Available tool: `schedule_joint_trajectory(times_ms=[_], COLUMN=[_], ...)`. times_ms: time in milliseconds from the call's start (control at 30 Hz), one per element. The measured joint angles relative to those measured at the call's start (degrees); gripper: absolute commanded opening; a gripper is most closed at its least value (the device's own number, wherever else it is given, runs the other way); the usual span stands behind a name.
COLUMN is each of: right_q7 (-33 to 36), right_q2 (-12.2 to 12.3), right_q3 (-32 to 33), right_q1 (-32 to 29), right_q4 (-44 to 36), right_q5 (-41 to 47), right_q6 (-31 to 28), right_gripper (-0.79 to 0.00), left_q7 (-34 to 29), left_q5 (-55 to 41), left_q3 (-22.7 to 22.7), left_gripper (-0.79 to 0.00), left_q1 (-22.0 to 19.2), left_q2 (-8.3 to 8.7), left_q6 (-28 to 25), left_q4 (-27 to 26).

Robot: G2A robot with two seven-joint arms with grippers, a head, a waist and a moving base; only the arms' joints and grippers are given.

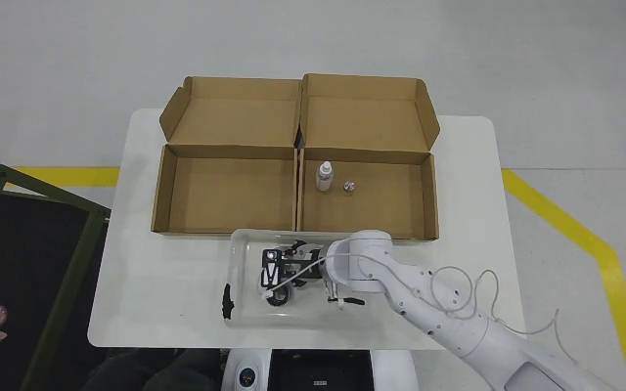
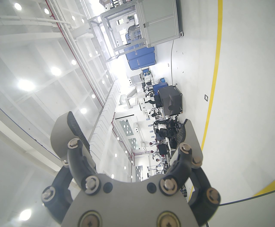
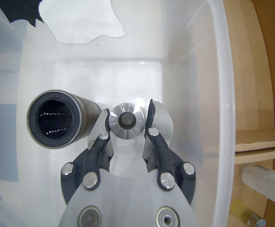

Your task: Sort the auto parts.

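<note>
The right arm (image 1: pixel 411 283) hides much of the clear bin (image 1: pixel 246 256).

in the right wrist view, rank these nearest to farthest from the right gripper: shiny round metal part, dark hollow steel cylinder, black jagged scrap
1. Shiny round metal part: between the right gripper fingertips.
2. Dark hollow steel cylinder: just beside one finger, inside the clear plastic bin.
3. Black jagged scrap: at the bin's far end.
</note>
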Motion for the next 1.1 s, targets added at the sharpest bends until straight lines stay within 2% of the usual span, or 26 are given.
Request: schedule_joint_trajectory(times_ms=[133, 167, 233, 467, 1100], right_q7=[-0.3, -0.3, -0.5, -0.9, -2.7], right_q2=[-0.3, -0.4, -0.5, -0.5, 1.0], right_q3=[-0.1, -0.1, -0.1, 0.8, 6.8], right_q1=[0.2, 0.2, 0.3, 0.0, -3.3], right_q4=[0.8, 0.9, 0.9, -1.5, -15.4], right_q5=[0.2, 0.2, 0.3, 0.7, 0.3], right_q6=[-0.2, -0.2, -0.4, -1.5, -4.1], right_gripper=[-0.554, -0.68, -0.785, -0.785, -0.785], left_q7=[0.0, 0.0, 0.0, 0.0, 0.0], left_q5=[0.0, 0.0, 0.0, 0.0, 0.0], left_q3=[0.0, 0.0, 0.0, 0.0, 0.0], left_gripper=[0.0, 0.0, 0.0, 0.0, 0.0], left_q1=[0.0, 0.0, 0.0, 0.0, 0.0], left_q2=[0.0, 0.0, 0.0, 0.0, 0.0], left_q6=[0.0, 0.0, 0.0, 0.0, 0.0], left_q4=[0.0, 0.0, 0.0, 0.0, 0.0])
